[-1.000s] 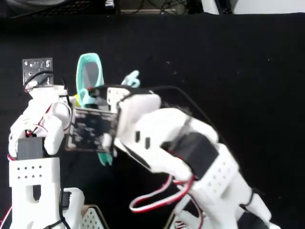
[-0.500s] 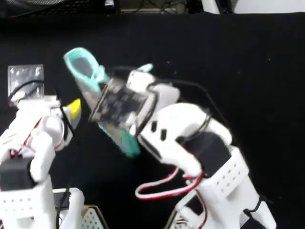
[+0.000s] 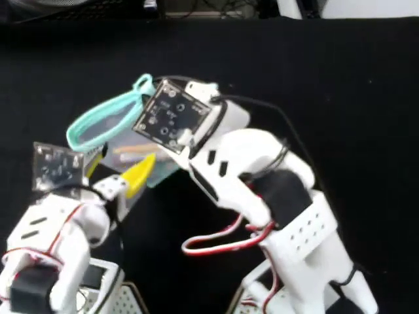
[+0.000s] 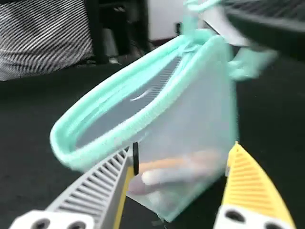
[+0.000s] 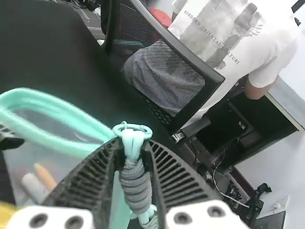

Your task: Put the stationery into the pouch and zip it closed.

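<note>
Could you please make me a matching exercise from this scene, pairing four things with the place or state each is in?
Things:
1. pouch
2. zipper pull
3. orange pen
4. left gripper

Places or states:
A. lying inside the pouch
B. open, straddling the pouch's lower part
C. mouth unzipped and gaping
D. clamped in the right gripper

Pairs: 1-C, 2-D, 3-A, 4-B.
</note>
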You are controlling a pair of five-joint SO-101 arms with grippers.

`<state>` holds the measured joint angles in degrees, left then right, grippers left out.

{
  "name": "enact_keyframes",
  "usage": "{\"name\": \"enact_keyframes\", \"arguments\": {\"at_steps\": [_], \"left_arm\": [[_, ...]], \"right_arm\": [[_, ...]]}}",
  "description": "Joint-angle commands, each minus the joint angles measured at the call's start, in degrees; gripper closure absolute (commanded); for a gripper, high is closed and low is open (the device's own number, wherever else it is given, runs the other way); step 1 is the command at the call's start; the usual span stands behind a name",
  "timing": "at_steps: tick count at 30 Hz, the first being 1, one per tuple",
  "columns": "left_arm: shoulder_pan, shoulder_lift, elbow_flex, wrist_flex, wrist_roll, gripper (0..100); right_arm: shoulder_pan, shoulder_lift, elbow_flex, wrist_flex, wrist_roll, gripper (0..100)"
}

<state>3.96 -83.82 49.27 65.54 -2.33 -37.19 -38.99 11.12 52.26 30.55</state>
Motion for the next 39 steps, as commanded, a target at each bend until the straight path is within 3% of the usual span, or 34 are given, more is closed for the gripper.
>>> {"name": "enact_keyframes", "arguments": {"at_steps": [1,8,19,29,34,39], "left_arm": [[-5.58,-0.88,5.58,-9.14,0.97,68],[-7.60,-1.41,6.81,-12.04,3.52,69],[10.86,-1.41,-10.33,9.93,0.35,69],[12.35,-1.49,-8.04,6.07,3.16,69],[7.34,-1.49,-3.03,0.26,3.16,69],[6.64,-1.49,-2.59,-0.26,3.16,69]], "right_arm": [[0.26,-2.95,-5.32,3.60,-0.35,98.6],[-3.52,-4.79,-8.31,9.23,2.20,98.6],[-5.98,-4.62,-6.37,9.93,6.42,98.6],[-6.15,-4.97,-6.73,10.37,6.33,98.6],[-6.24,-4.97,-6.81,10.46,6.33,98.6],[-9.67,-4.97,-7.08,12.22,6.59,98.6]]}}
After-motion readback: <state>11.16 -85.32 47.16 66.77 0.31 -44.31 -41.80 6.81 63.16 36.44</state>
